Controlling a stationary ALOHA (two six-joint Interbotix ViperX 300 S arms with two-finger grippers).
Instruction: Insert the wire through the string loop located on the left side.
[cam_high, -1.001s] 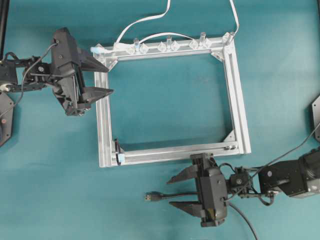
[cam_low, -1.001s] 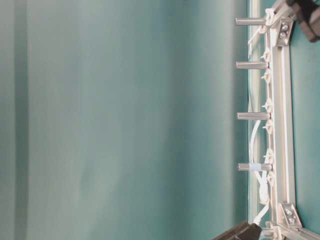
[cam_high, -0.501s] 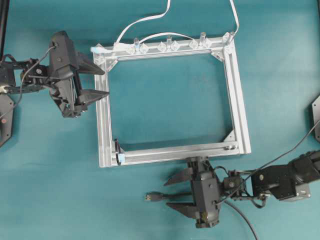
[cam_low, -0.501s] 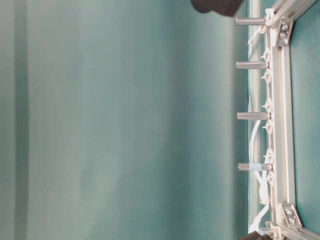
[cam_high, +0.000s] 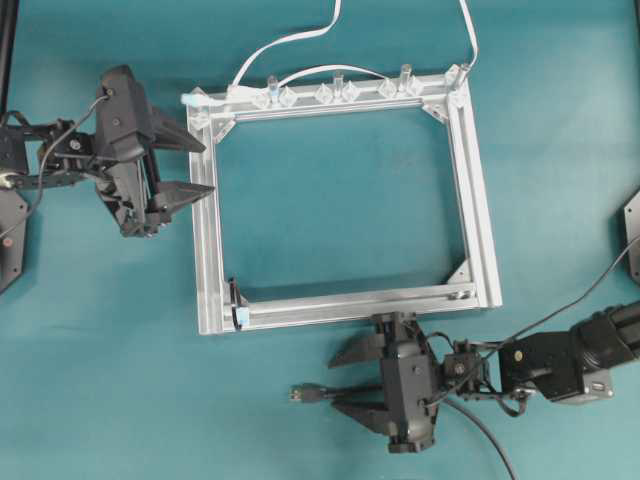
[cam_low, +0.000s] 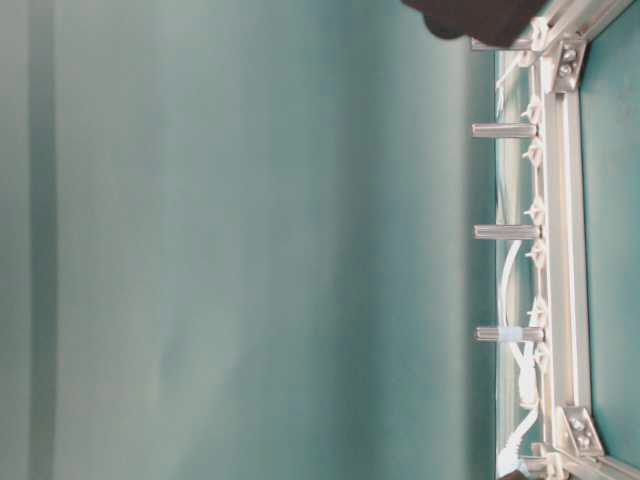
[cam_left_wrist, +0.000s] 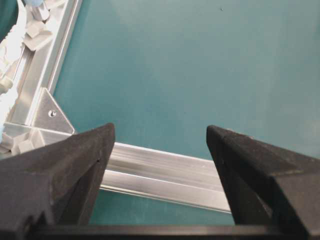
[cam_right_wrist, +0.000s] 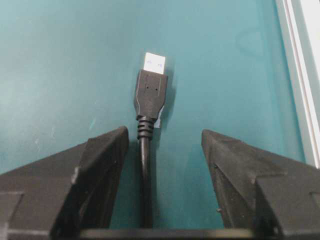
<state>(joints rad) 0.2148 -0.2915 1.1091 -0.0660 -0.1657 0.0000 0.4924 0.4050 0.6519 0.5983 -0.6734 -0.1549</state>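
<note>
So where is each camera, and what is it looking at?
Overhead: high up, looking down on the frame, both arms, the wire.
Table-level: low, turned sideways, looking along the frame; a dark bit of arm.
Left wrist: behind the open left pincer, facing the frame.
Right wrist: behind the open right pincer, facing the wire.
Right wrist and overhead share the wire.

Even, bright overhead light; soft short shadows lie on the teal bench (cam_high: 330, 200). Wrist views blur up close; the aluminium frame (cam_left_wrist: 160, 172) shows glare.
</note>
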